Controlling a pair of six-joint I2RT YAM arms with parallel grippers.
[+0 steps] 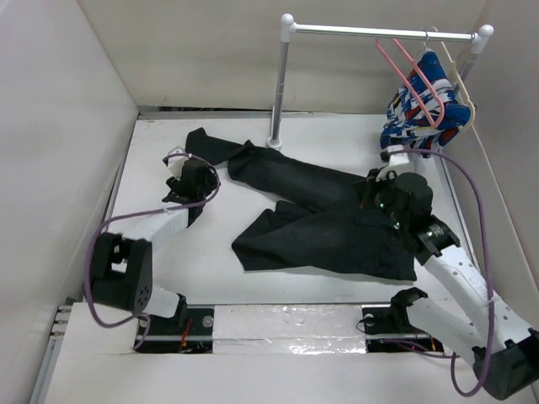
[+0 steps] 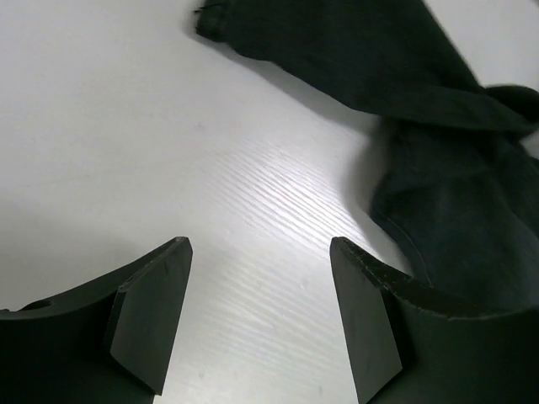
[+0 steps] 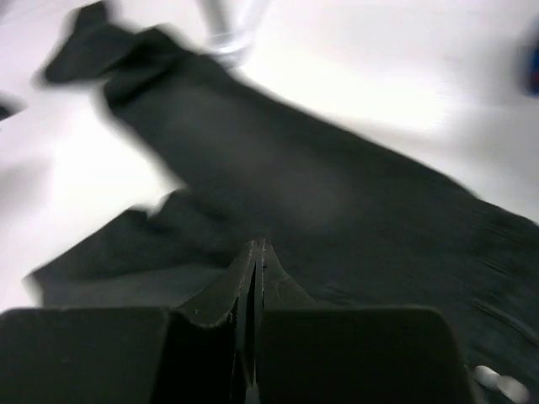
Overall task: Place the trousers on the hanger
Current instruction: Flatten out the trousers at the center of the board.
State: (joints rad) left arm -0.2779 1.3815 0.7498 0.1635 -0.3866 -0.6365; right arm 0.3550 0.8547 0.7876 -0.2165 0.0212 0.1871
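The trousers (image 1: 328, 227) should be pinched at the edge and lifted slowly; the left gripper (image 2: 258, 252) is spread wide, the right gripper (image 3: 258, 250) is pressed closed.

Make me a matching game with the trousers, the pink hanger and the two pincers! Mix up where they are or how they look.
Things:
1. trousers
2. pink hanger
3. left pincer
4. right pincer

Place or state:
A. hanging on the rail
B. shut
C. lying on the table
D. open

Pairs: 1-C, 2-A, 3-D, 4-B
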